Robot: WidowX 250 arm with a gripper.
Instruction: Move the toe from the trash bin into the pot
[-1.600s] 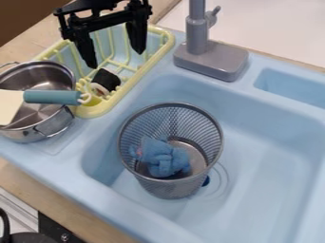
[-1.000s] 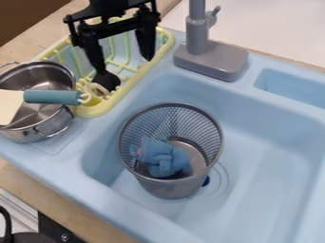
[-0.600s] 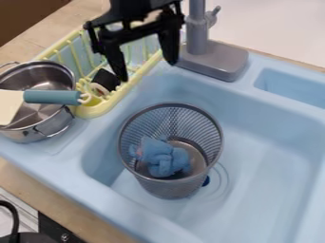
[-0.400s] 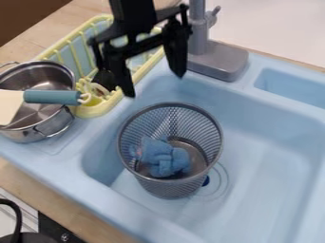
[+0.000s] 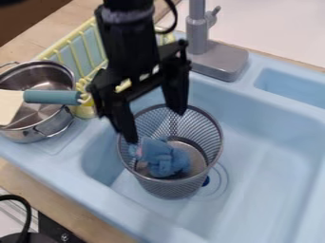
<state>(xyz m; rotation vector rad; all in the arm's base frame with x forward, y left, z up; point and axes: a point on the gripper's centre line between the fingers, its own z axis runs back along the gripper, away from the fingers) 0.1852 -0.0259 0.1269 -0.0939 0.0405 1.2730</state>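
Black and spread wide, the tool [image 5: 156,126] hangs at the rim of the mesh bin [image 5: 173,188], where the blue toy [image 5: 166,160] lies inside, with broad sink floor [image 5: 270,182] stretching beyond the bin's right side.

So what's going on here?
The robot's gripper is over the mesh bin in the sink, jaws apart, holding nothing. The blue soft toy is in the bin, not yet grasped. The metal pot it's meant for sits beside the sink basin, with a teal-handled utensil lying across it.
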